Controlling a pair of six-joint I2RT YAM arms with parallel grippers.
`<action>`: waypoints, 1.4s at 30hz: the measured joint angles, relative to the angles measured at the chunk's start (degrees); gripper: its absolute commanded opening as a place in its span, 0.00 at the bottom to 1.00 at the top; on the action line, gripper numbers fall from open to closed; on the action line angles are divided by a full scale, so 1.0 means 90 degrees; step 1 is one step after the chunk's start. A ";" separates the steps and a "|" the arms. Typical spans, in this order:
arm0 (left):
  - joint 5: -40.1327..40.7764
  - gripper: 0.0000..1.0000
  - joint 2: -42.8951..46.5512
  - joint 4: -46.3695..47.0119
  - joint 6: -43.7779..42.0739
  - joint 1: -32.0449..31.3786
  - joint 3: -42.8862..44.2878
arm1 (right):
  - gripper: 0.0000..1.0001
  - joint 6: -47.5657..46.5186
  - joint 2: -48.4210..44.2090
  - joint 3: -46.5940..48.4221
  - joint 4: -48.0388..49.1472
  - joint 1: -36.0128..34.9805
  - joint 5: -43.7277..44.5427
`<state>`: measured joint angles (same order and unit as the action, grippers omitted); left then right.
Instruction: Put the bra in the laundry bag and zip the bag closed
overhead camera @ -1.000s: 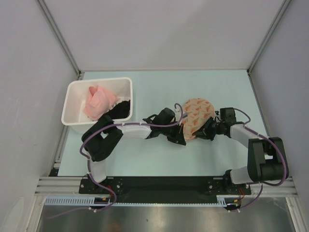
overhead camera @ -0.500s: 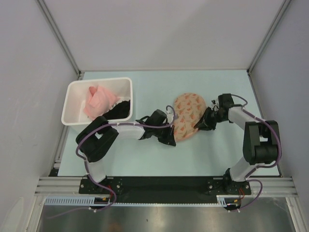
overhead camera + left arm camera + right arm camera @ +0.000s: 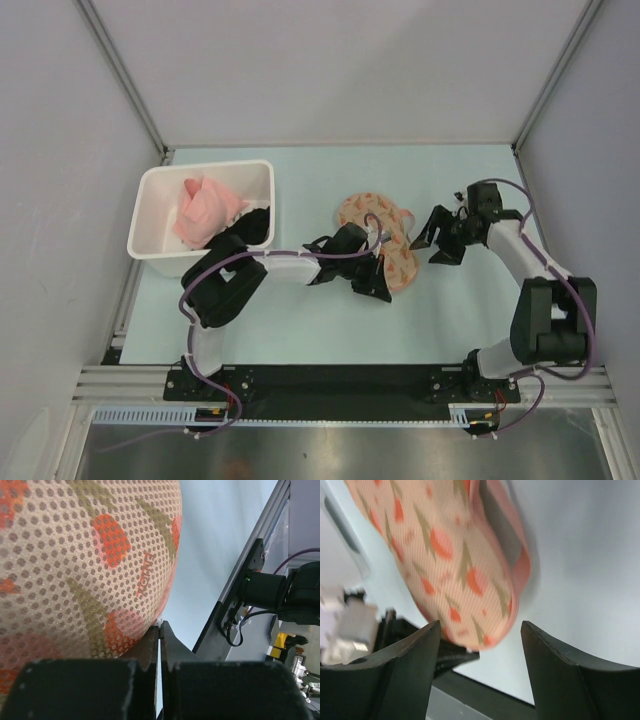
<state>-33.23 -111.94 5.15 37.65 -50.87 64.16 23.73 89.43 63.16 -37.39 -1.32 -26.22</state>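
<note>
The laundry bag (image 3: pixel 376 236) lies flat on the pale worktop (image 3: pixel 320 180), about midway between my two arms, its two printed lobes spread side by side. My left claw (image 3: pixel 372 284) sits at the bag's near edge with its jaws pressed tight together. Through the left wrist camera the tips meet right at the rim of the mesh. Something small and white shows there, perhaps part of the zipper, but the view is too close for me to tell whether I am pinching it.

My right claw (image 3: pixel 434 243) stands just to the right of the bag with its jaws spread wide and nothing between them. It does not touch the fabric. From the right wrist camera one rounded lobe with its pink rim lies ahead of the open fingers (image 3: pixel 395 680).

Off to the left stands a white bin (image 3: pixel 141 215), holding a pink cloth (image 3: pixel 205 210) and a black garment (image 3: pixel 252 228).
</note>
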 measured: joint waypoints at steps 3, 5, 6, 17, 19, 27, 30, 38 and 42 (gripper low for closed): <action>-0.0029 0.00 -0.0027 -0.0005 0.0097 -0.0002 0.0114 | 0.70 0.0345 -0.1015 -0.1110 0.0325 0.0015 -0.0425; -0.0053 0.00 -0.0027 0.0012 0.0129 -0.0002 0.0170 | 0.68 0.0678 -0.1443 -0.1756 0.0673 -0.0027 -0.0724; -0.0056 0.00 -0.0027 0.0024 0.0148 -0.0005 0.0180 | 0.66 0.0877 -0.1574 -0.2064 0.0862 -0.0058 -0.0855; -0.0058 0.00 -0.0022 0.0029 0.0158 -0.0032 0.0182 | 0.17 0.2074 -0.1275 -0.3072 0.2293 -0.0325 -0.1260; -0.0049 0.00 -0.0005 0.0046 0.0153 -0.0032 0.0151 | 0.08 0.2120 -0.1151 -0.3072 0.2373 -0.0253 -0.1314; 0.0129 0.00 0.0291 0.0206 0.0097 0.0165 -0.0636 | 0.00 0.1814 -0.0755 -0.3033 0.2193 0.0459 -0.1642; 0.0311 0.00 0.0457 -0.0068 -0.0124 0.0413 -0.0809 | 0.00 0.1620 -0.0605 -0.2924 0.2016 0.0539 -0.1739; 0.1076 0.00 0.0607 -0.1656 -0.1234 0.0651 0.0175 | 0.00 0.1185 -0.0554 -0.2431 0.1792 0.0537 -0.1919; 0.1566 0.07 0.0561 -0.2261 -0.1681 0.0668 0.0801 | 0.29 0.0976 -0.0554 -0.2147 0.1644 0.0534 -0.1887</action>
<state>-19.14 -106.89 -15.20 22.52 -44.86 71.37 32.51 84.44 43.83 -22.59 3.49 -43.20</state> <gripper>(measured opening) 0.006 0.059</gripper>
